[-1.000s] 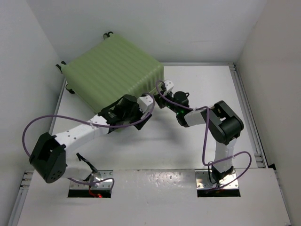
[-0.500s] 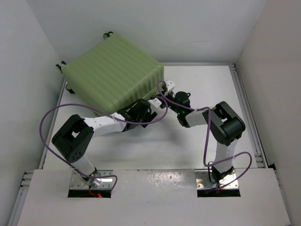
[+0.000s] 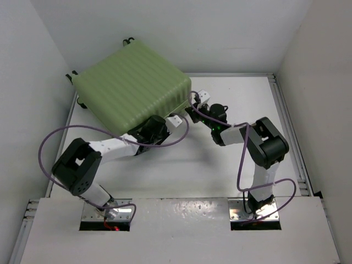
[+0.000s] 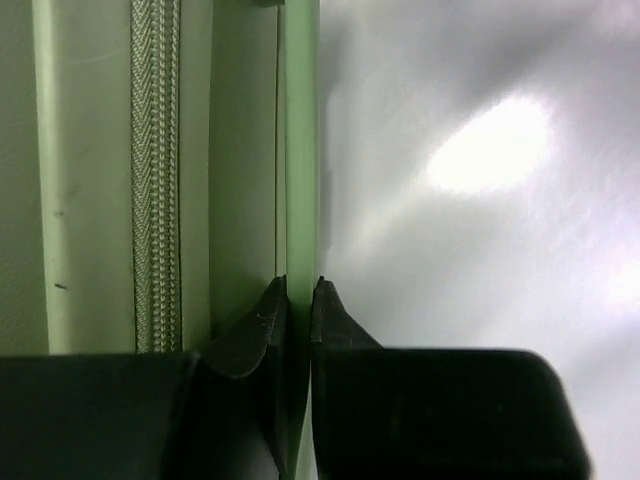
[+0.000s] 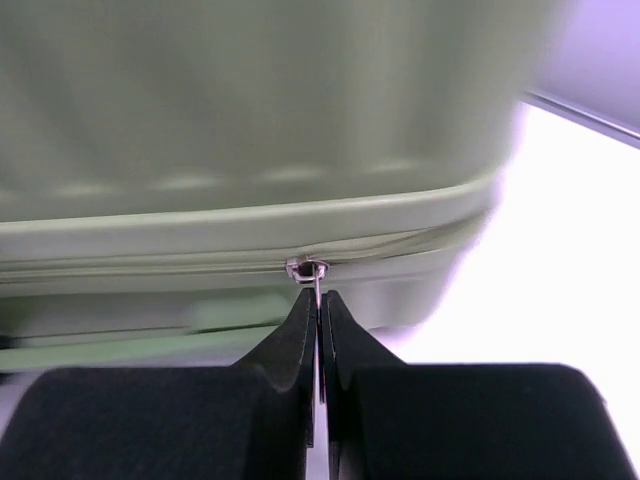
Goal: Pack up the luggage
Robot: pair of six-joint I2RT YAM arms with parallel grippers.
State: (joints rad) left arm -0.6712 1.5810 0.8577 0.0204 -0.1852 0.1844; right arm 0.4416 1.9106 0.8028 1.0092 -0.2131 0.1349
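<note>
At the far left of the table (image 3: 236,104), the green suitcase (image 3: 132,88) lies flat, lid down; the left pincer (image 4: 298,292) pinches its thin handle while the right pincer (image 5: 318,300) pinches the zip pull (image 5: 307,268). An off-line tug risks the small pull slipping free, or the case dragging

Light-green ribbed hard-shell suitcase (image 3: 132,88): looked matt, smooth plastic.
Small silver zip pull (image 5: 308,269): was shiny metal.
White table (image 3: 242,99): was glossy.
</note>
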